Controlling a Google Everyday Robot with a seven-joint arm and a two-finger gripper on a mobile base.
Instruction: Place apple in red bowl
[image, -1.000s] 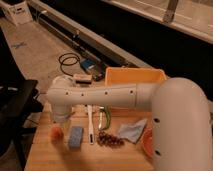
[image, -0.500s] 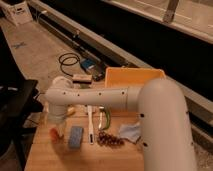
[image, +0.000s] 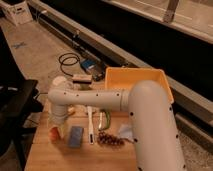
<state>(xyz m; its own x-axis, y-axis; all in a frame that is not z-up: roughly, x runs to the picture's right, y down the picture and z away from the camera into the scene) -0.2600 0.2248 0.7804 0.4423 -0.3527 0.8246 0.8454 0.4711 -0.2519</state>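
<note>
My gripper (image: 60, 128) hangs near the table's (image: 47, 161) left edge, apple (image: 53, 134) just left, blue block (image: 76, 136) right; grasping or released, I cannot tell.

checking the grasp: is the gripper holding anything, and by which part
Cannot be told: the gripper hangs right at the apple near the table's left edge, but any contact is hidden.
</note>
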